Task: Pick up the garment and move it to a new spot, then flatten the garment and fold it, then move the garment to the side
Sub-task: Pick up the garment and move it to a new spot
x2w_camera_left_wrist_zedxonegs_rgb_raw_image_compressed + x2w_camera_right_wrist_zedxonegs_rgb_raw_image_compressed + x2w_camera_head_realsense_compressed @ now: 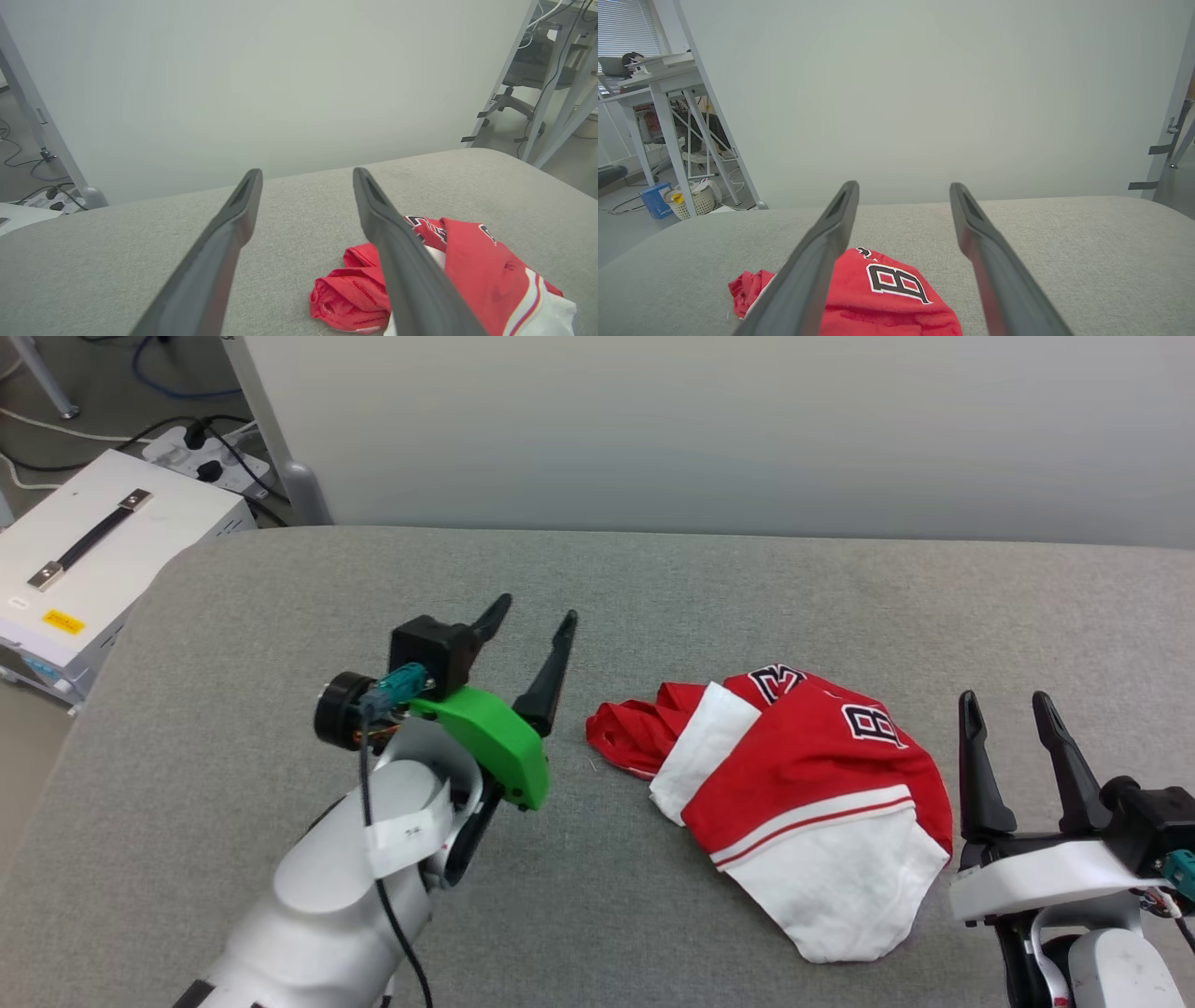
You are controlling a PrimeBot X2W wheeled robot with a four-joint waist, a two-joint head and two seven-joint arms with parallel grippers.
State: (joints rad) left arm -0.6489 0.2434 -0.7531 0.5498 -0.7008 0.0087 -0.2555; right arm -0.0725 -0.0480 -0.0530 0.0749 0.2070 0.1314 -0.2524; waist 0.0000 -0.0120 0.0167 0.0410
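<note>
Bare gray bench [233, 616] runs in from its rounded left corner to the left jaws, which are spread and empty. Just right of them the garment [803, 756] lies crumpled, well short of the far edge. The right jaws are spread and empty beside its right edge.

The garment [803, 803] lies on the table [280, 616], w/ L gripper [538, 609] near its left side, not touching, & R gripper [1004, 696] just beside its right edge. A box [103, 551] sits far left of garment & behind it, off the table; panel [709, 429] stands behind garment.
</note>
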